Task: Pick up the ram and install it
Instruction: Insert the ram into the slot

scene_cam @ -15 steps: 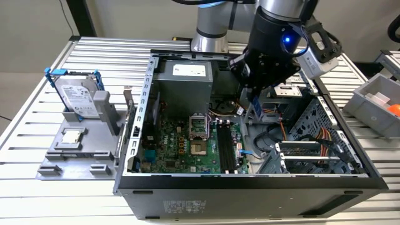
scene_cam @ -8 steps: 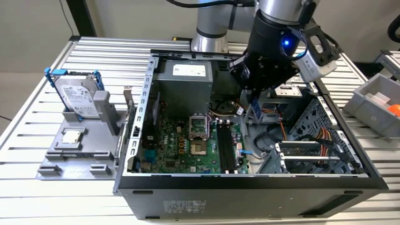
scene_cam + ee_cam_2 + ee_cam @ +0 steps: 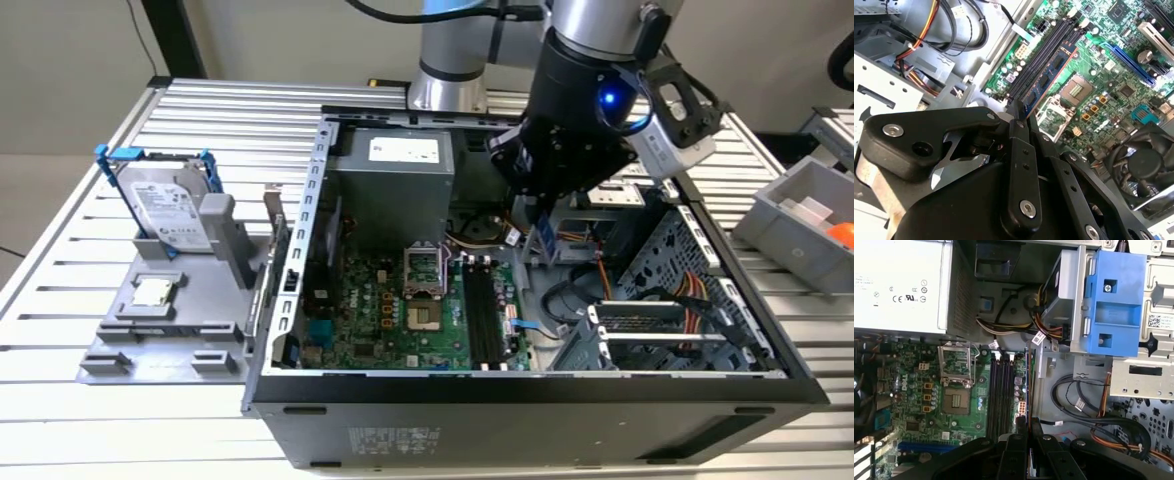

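The ram, a narrow bluish stick with dark chips, is held by one end in the gripper, whose fingers are clenched on it. It is carried inside the open computer case, above the green motherboard and near the dark memory slots, not seated in them. A hard drive in a blue frame is seen on the desk, well apart on the exterior view's left.
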Tool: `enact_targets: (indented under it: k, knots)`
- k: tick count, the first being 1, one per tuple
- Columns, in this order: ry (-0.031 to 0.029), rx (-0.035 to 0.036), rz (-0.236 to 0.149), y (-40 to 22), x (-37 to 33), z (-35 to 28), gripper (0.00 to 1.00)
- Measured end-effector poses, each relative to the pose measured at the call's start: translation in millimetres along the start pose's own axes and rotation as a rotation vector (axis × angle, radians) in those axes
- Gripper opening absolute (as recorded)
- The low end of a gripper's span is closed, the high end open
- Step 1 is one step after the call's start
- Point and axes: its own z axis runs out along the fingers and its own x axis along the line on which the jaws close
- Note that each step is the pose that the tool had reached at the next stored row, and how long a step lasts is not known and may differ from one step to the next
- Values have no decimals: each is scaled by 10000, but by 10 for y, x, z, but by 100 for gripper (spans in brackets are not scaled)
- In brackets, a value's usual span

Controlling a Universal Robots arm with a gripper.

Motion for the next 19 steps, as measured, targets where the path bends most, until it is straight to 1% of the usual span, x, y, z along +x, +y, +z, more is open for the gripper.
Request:
enact_targets:
  k: [19]
  knots:
    - [-1,0,20,-12,-1,112,0]
